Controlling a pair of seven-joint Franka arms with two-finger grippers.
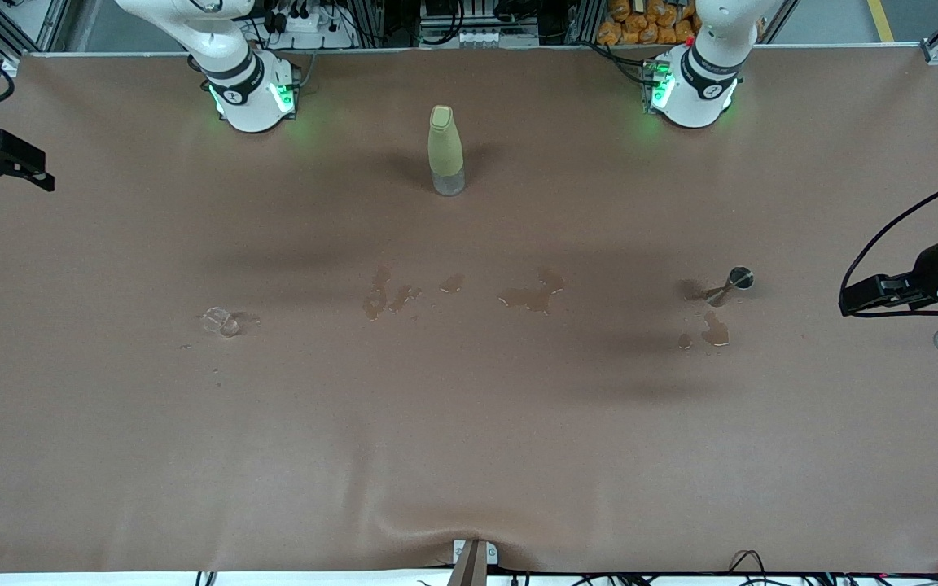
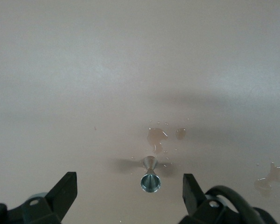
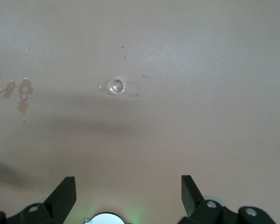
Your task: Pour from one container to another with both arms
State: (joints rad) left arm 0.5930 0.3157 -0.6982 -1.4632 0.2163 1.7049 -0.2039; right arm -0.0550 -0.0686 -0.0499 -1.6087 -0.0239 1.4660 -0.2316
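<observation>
Glass cup (image 1: 222,322) toward my right arm's tabletop edge, jigger (image 1: 731,285) toward my left.
Both end effectors, left (image 2: 129,191) and right (image 3: 128,193), spread empty, each facing its vessel.

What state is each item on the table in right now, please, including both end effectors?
Glass cup: upright, untouched, droplets around it.
Jigger: standing, untouched, beside a small puddle.
Bottle: upright, capped.
Table cover: wet patches mid-table.
Left end effector: open, above the jigger.
Right end effector: open, above bare cover.
</observation>
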